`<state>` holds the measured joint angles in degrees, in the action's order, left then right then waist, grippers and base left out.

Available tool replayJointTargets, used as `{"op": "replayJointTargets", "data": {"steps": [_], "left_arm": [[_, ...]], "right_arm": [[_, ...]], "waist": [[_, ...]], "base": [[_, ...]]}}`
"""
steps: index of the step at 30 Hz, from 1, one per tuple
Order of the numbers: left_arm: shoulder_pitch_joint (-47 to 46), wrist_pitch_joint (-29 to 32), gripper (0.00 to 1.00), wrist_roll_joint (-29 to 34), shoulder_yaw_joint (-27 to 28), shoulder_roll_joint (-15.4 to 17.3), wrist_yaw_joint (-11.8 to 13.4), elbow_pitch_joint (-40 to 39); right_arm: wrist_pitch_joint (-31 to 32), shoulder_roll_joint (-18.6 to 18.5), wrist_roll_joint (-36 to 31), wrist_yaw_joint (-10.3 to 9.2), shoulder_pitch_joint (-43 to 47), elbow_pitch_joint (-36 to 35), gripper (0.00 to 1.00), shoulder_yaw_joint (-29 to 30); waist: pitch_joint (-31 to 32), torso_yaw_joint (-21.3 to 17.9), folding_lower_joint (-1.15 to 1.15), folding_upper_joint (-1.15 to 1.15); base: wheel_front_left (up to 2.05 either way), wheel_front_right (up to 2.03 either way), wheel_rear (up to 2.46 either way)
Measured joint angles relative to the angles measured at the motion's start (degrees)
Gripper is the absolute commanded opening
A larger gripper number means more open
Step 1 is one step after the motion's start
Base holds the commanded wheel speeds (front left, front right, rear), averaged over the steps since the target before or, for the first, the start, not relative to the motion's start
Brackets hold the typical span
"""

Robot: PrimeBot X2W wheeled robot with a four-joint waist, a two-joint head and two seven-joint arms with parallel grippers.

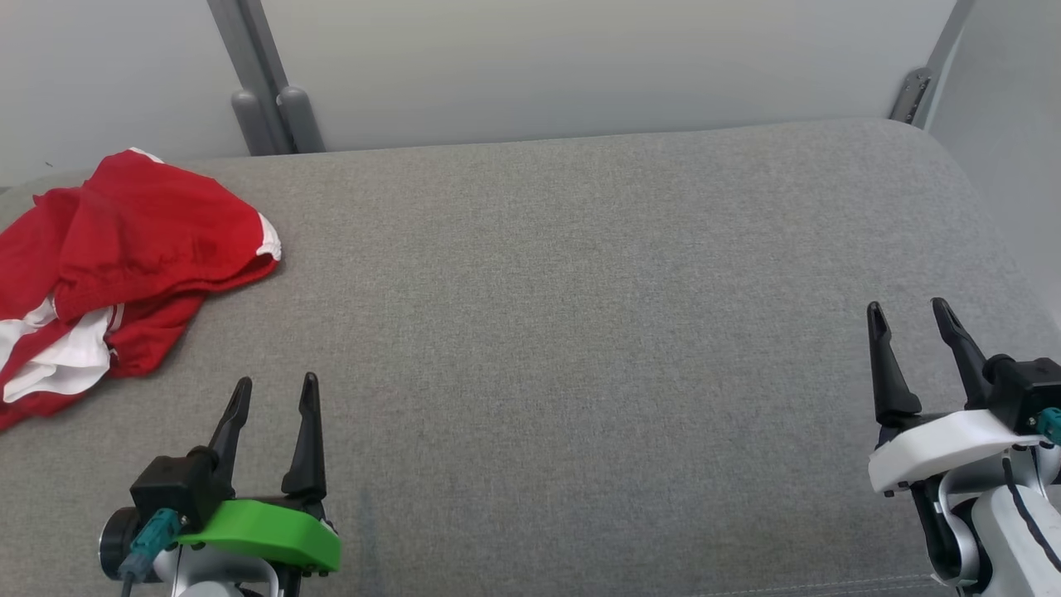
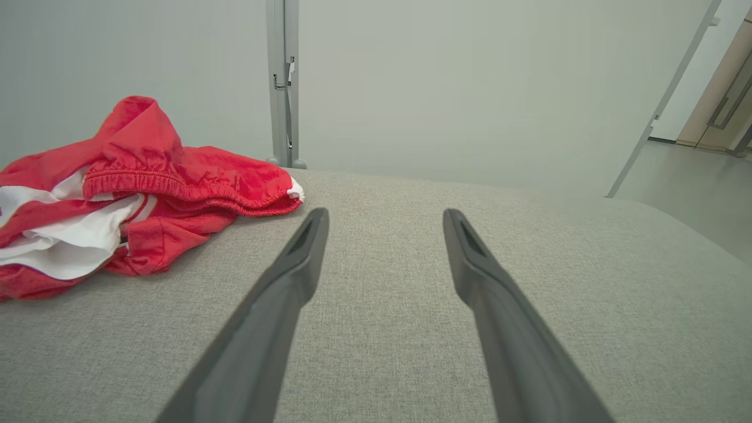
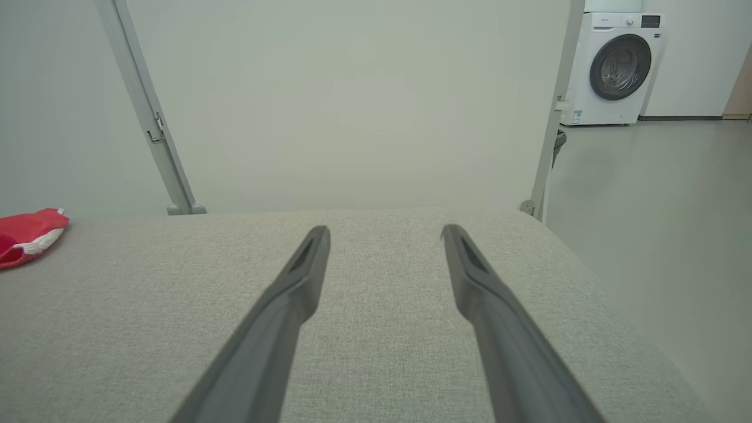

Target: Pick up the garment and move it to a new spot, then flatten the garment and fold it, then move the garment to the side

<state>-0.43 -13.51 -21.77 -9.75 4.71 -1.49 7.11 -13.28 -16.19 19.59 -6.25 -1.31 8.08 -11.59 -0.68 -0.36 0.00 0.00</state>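
The garment [image 1: 124, 257] is a crumpled heap of red cloth with white stripes and an elastic waistband, lying at the far left of the grey padded surface [image 1: 580, 315]. From the left wrist the garment [image 2: 129, 194] sits left of my fingers, apart from them; the right wrist view catches a corner of the garment [image 3: 26, 235] at the left edge. My left gripper [image 1: 276, 388] hovers open near the front left, a short way in front and to the right of the heap, holding nothing. My right gripper [image 1: 908, 311] stands open and empty at the front right.
A pale wall with grey metal posts [image 1: 265, 91] runs behind the surface. The surface's rounded right edge [image 1: 986, 199] drops to bare floor, where a white washing machine [image 3: 614, 67] stands far off to the right.
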Motion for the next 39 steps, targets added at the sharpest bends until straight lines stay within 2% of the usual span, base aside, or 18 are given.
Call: {"op": "replayJointTargets", "data": {"steps": [5,14,30,39], "left_arm": [[0.49,-0.76,1.00,2.65,0.02,-0.02,-0.01,-0.15],[1.34,-0.91,1.00,2.77,1.09,-0.09,-0.01,0.02],[1.38,-0.91,1.00,2.90,2.14,-0.44,-0.74,0.29],[1.29,-0.91,1.00,4.52,1.42,-0.68,-1.55,1.24]], "right_arm": [[-1.08,-0.69,-2.79,-0.49,0.02,-0.09,1.00,0.24],[-1.15,-0.14,-2.38,-0.32,0.16,-0.08,1.00,2.00],[-1.15,0.19,-2.43,1.19,0.33,-0.01,1.00,3.21],[-1.15,0.30,-2.60,1.74,0.68,-0.05,1.00,4.08]], "waist": [[-0.12,-0.12,0.00,0.00],[-0.25,-0.53,0.00,0.00],[-0.35,-0.98,0.00,0.00],[-0.66,1.20,0.00,0.00]], "base": [[0.00,0.00,0.00],[0.00,0.00,0.00],[0.00,0.00,0.00],[0.00,0.00,0.00]]}}
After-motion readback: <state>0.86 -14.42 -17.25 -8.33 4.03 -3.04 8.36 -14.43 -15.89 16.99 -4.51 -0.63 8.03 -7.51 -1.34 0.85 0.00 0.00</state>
